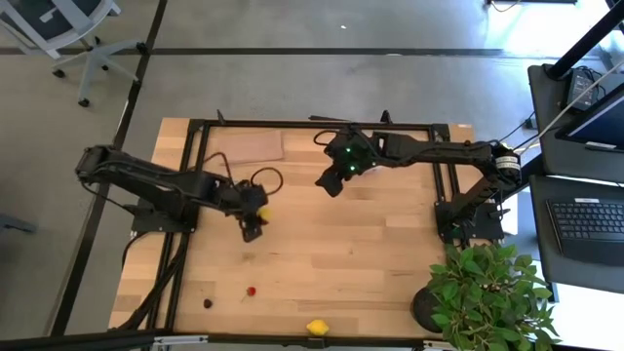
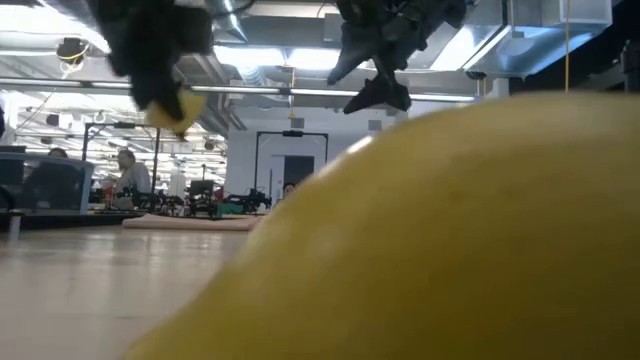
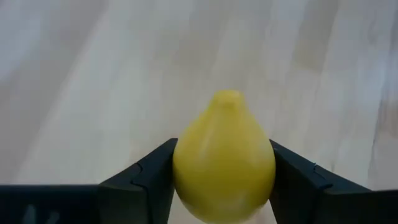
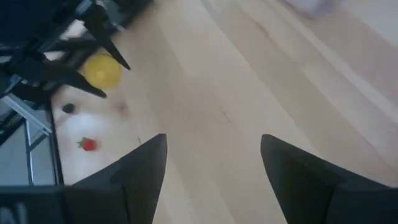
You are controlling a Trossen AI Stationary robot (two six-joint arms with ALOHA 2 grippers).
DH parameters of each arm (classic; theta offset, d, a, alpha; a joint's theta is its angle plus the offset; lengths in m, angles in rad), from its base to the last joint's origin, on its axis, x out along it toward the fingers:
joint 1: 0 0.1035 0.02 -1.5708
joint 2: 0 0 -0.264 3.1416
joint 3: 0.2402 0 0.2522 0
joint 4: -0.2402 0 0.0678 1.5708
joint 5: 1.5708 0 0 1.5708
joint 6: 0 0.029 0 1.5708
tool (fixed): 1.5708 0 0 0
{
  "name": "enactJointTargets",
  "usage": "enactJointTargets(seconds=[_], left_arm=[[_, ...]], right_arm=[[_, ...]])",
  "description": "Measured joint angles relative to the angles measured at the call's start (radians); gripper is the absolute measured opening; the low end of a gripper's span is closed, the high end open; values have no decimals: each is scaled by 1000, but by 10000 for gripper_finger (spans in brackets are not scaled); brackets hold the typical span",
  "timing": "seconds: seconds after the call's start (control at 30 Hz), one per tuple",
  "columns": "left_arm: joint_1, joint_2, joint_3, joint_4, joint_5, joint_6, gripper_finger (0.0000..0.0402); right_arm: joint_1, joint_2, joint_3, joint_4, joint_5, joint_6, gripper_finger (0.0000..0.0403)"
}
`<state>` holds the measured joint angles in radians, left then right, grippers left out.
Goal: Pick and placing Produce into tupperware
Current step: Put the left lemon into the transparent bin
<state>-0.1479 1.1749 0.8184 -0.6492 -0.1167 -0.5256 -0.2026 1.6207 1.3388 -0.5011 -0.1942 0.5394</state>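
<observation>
Left gripper: raised above the table, left of centre, pinching a lemon between its fingers.
Berry, strawberry: on the table near the front edge.
Second lemon: at the front edge.
Right gripper: fingers spread, empty, over the table's back middle.
Tub: not discernible.

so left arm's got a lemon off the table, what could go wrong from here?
1. The left pincer holds the smooth, rounded lemon by its wide part only; it might slip out and roll across the table.
2. The right pincer hangs open near the middle of the table, close to where the left arm may need to pass, so the arms could clash.
3. The tub does not show clearly, so the drop could miss.
</observation>
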Motion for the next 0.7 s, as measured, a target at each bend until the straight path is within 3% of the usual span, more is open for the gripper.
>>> enactJointTargets(seconds=[0.2,0.57,0.7], left_arm=[[35,-30,71,97,-70,155,200],[54,-31,133,180,-182,354,200],[54,-31,133,247,-186,387,198]], right_arm=[[15,0,0,126,-71,-28,268],[20,0,0,285,-242,85,387],[39,0,0,352,-245,46,394]])
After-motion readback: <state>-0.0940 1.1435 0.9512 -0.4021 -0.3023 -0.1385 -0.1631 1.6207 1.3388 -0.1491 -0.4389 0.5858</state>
